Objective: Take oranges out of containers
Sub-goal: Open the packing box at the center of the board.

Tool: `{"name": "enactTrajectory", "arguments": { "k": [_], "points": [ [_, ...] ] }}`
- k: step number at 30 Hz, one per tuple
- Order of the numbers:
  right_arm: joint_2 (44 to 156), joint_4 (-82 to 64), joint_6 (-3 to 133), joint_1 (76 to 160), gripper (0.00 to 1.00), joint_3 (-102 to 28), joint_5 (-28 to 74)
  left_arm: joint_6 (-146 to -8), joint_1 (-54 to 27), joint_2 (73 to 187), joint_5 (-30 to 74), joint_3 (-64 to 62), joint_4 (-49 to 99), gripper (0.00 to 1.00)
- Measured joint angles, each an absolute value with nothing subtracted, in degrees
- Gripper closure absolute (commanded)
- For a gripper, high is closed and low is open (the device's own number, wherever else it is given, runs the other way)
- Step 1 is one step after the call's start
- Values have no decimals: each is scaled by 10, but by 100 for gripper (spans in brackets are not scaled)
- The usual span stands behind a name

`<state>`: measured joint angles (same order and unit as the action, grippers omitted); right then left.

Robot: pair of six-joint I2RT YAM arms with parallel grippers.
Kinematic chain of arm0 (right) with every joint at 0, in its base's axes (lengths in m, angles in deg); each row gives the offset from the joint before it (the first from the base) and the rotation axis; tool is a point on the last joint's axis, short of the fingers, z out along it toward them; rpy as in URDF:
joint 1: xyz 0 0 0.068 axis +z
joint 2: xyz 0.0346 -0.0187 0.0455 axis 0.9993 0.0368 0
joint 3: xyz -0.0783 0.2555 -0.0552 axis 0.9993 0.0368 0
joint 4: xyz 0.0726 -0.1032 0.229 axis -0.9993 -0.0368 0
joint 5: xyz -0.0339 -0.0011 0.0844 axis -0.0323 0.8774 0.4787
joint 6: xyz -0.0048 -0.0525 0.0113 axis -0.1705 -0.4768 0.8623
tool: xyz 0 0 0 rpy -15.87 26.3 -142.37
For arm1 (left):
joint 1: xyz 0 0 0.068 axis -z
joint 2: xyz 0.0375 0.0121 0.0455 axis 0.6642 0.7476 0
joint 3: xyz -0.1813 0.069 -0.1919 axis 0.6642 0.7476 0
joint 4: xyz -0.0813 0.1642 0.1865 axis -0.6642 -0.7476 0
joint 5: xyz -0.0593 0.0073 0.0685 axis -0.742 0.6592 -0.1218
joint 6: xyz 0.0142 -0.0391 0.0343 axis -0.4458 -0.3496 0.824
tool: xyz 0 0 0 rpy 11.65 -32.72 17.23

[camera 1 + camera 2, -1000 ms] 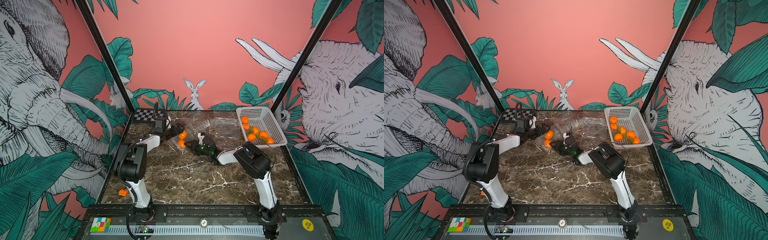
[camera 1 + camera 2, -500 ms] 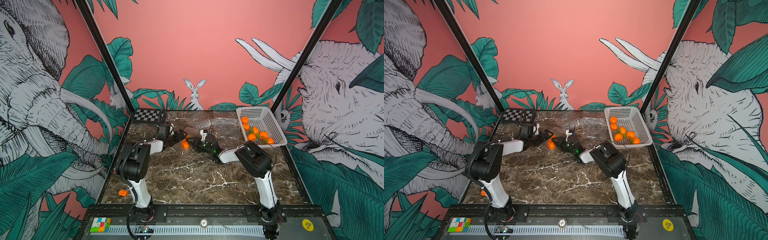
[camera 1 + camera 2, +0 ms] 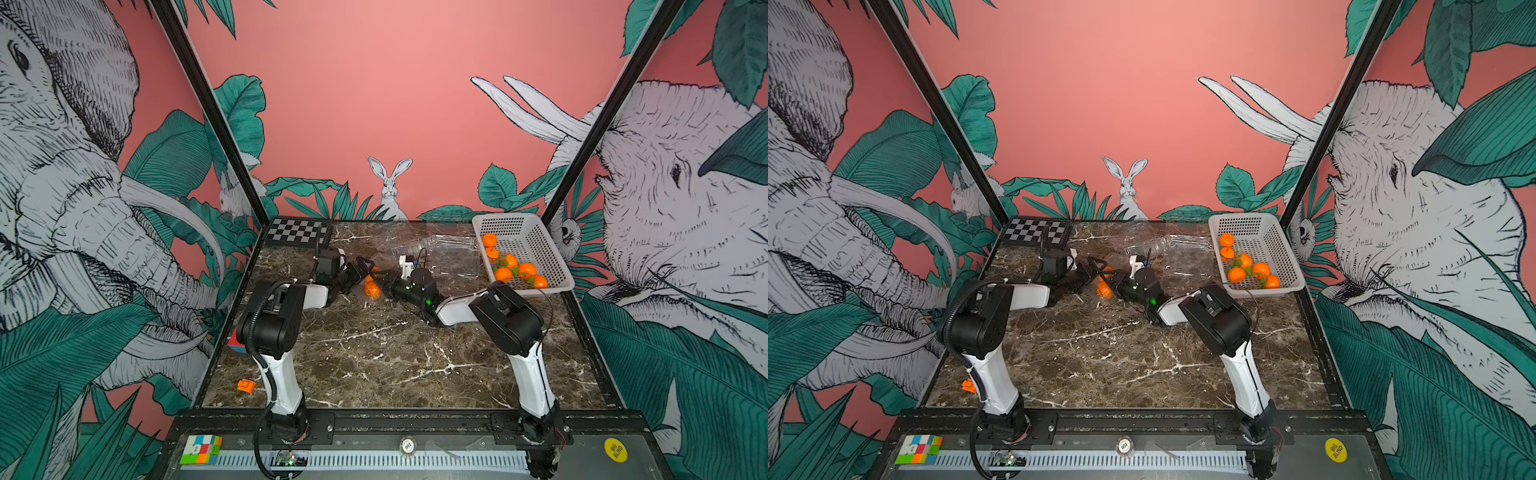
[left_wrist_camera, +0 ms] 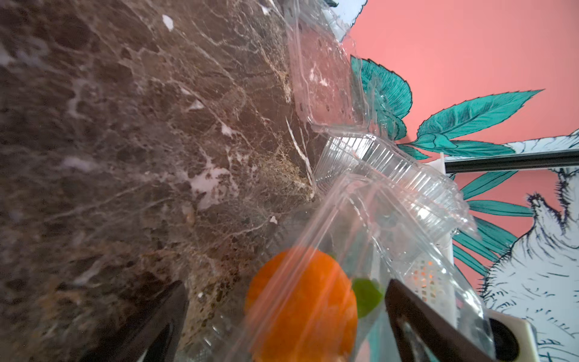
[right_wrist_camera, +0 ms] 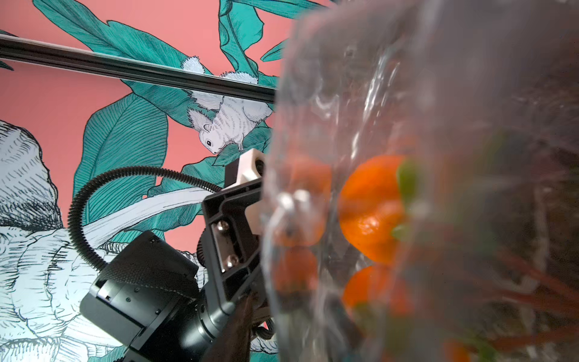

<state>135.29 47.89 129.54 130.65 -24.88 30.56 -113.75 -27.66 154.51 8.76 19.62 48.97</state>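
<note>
From the 6 o'clock edge of the dark brown marble surface (image 3: 374, 353), both arms stretch toward 12 o'clock. They meet a little past the centre at a small clear plastic clamshell container (image 4: 354, 213). Two small round bright-orange fruits sit inside it: one orange (image 3: 372, 289) nearer me and a second orange (image 3: 375, 270) just beyond it at its 12 o'clock, partly hidden by black gripper parts. The left gripper (image 4: 286, 285) comes in from the container's 9 o'clock side with its jaws spread wide. In the left wrist view an orange and its green leaf show through the plastic between the two dark fingers (image 4: 416, 322), and I cannot make out whether they touch the plastic. The right gripper (image 3: 386, 284) reaches in from the 4 o'clock side. Its wrist view is filled with blurred plastic up close, both fruits behind it, so I cannot tell whether that gripper is clamped on the container. In the far corner at 1 o'clock, a white perforated plastic basket (image 3: 513, 216) holds six more oranges (image 3: 527, 270). On the basket's 9 o'clock side, empty clear containers (image 3: 455, 259) lie open. A black-and-white checkerboard (image 3: 299, 232) lies at 11 o'clock, and a small flat orange block (image 3: 246, 385) at 7 o'clock.
</note>
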Motion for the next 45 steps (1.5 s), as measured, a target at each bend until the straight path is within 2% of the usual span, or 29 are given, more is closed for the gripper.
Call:
{"name": "enactTrajectory", "arguments": {
  "k": [22, 45],
  "points": [
    [1403, 618, 1366, 1315, 62, -265, 283, -1221, -276, 1554, 105, 219, 562, 1],
    [1425, 673, 1445, 1336, 62, -256, 237, -1262, -270, 1555, 115, 227, 588, 1]
  ]
}}
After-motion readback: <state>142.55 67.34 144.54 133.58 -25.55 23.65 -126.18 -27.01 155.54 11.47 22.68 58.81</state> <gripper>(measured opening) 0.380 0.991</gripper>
